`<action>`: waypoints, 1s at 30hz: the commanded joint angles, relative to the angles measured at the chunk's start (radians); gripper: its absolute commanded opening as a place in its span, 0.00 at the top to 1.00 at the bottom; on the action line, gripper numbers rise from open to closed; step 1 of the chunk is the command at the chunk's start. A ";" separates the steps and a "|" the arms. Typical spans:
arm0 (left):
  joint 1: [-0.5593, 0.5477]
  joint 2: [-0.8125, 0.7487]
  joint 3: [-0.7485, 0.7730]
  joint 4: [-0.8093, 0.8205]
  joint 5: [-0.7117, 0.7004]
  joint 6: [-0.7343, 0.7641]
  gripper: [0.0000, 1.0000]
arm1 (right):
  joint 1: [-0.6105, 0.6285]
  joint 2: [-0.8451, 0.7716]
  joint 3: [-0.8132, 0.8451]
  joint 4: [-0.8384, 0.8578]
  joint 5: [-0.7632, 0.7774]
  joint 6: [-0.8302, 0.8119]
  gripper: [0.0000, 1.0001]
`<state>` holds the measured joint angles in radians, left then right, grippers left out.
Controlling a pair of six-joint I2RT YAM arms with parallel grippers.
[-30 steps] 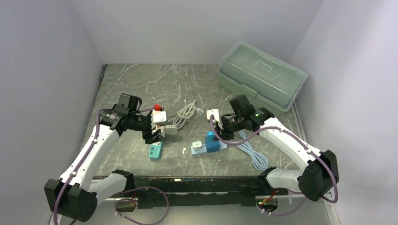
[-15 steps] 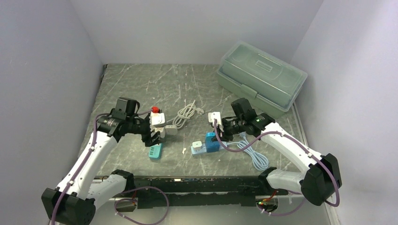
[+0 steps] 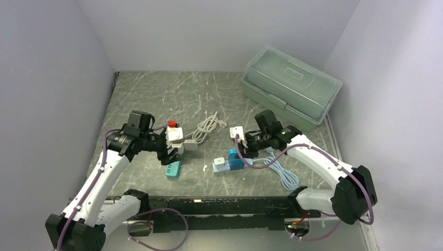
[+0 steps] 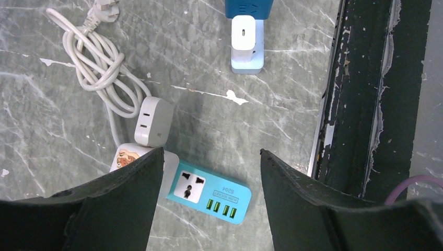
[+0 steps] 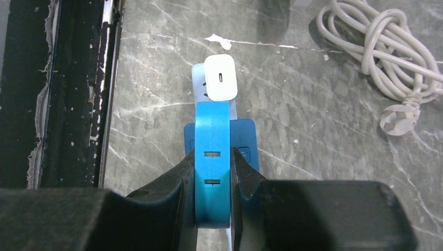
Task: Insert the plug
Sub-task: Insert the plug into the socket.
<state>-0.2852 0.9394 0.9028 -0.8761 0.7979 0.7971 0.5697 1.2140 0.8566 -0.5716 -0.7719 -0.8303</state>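
The right arm has edged inward since the earlier view, and the right gripper (image 5: 213, 159) has dropped toward the pale blue power strip (image 5: 197, 83). Its fingers pinch the blue plug (image 5: 212, 130) just to the right of the white charger (image 5: 220, 77). The left gripper (image 4: 210, 162) hovers, fingers spread, over the teal socket block (image 4: 211, 193). Judged step: alignment over the strip. Next move calls for a square, downward press.
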 commanded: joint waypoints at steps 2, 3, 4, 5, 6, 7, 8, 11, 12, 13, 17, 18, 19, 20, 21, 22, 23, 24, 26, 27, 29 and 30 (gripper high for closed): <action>-0.004 -0.017 0.005 0.023 0.002 -0.025 0.28 | -0.004 0.011 0.020 -0.006 -0.030 -0.049 1.00; -0.004 -0.020 0.004 0.023 0.002 -0.027 0.28 | -0.004 0.009 0.019 -0.006 -0.022 -0.048 1.00; -0.005 -0.022 0.003 0.024 0.003 -0.030 0.28 | -0.004 0.007 0.016 -0.001 -0.017 -0.047 1.00; -0.005 -0.023 0.001 0.025 0.003 -0.033 0.28 | -0.004 0.006 0.015 0.001 -0.015 -0.047 1.00; -0.004 -0.024 0.001 0.025 0.002 -0.034 0.28 | -0.004 0.008 0.015 0.001 -0.016 -0.048 1.00; -0.005 -0.025 0.000 0.025 0.004 -0.035 0.28 | -0.004 0.011 0.015 0.002 -0.016 -0.049 1.00; -0.004 -0.025 0.001 0.025 0.003 -0.035 0.28 | -0.004 0.014 0.017 0.002 -0.018 -0.049 1.00; -0.004 -0.023 0.004 0.028 0.001 -0.038 0.28 | -0.004 0.029 0.021 -0.006 -0.020 -0.057 1.00; -0.002 -0.022 0.005 0.028 0.001 -0.039 0.28 | -0.004 0.031 0.022 -0.009 -0.019 -0.059 1.00; -0.003 -0.022 0.005 0.029 0.001 -0.041 0.28 | -0.005 0.030 0.022 -0.010 -0.017 -0.059 1.00; -0.004 -0.021 0.005 0.026 0.003 -0.038 0.28 | -0.005 0.024 0.019 -0.009 -0.004 -0.059 1.00; -0.003 -0.019 0.005 0.028 0.003 -0.038 0.28 | -0.003 0.024 0.019 -0.012 0.001 -0.059 1.00; -0.004 -0.017 0.005 0.029 0.003 -0.038 0.28 | -0.004 0.023 0.019 -0.015 0.003 -0.061 1.00; -0.004 -0.015 0.006 0.029 0.003 -0.038 0.28 | -0.004 0.024 0.020 -0.016 0.005 -0.061 1.00; -0.004 -0.011 0.007 0.029 0.006 -0.039 0.29 | -0.004 0.022 0.021 -0.017 0.007 -0.061 1.00; -0.004 -0.010 0.007 0.031 0.008 -0.040 0.29 | -0.005 0.022 0.021 -0.017 0.010 -0.061 1.00; -0.004 -0.009 0.007 0.032 0.010 -0.042 0.29 | -0.004 0.021 0.021 -0.018 0.012 -0.062 1.00; -0.004 -0.008 0.008 0.032 0.012 -0.044 0.29 | -0.004 0.023 0.022 -0.021 0.014 -0.064 1.00; -0.003 -0.010 0.007 0.034 0.012 -0.045 0.29 | -0.005 0.025 0.025 -0.025 0.023 -0.064 1.00; -0.004 -0.011 0.008 0.033 0.012 -0.045 0.29 | -0.004 0.027 0.026 -0.027 0.024 -0.066 1.00; -0.004 -0.011 0.008 0.030 0.012 -0.043 0.29 | -0.003 0.027 0.027 -0.027 0.019 -0.067 1.00; -0.004 -0.011 0.010 0.029 0.012 -0.042 0.29 | -0.004 0.028 0.027 -0.025 0.019 -0.066 1.00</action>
<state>-0.2852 0.9321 0.9028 -0.8719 0.7887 0.7650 0.5697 1.2453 0.8570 -0.5903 -0.7471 -0.8684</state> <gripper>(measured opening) 0.713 0.244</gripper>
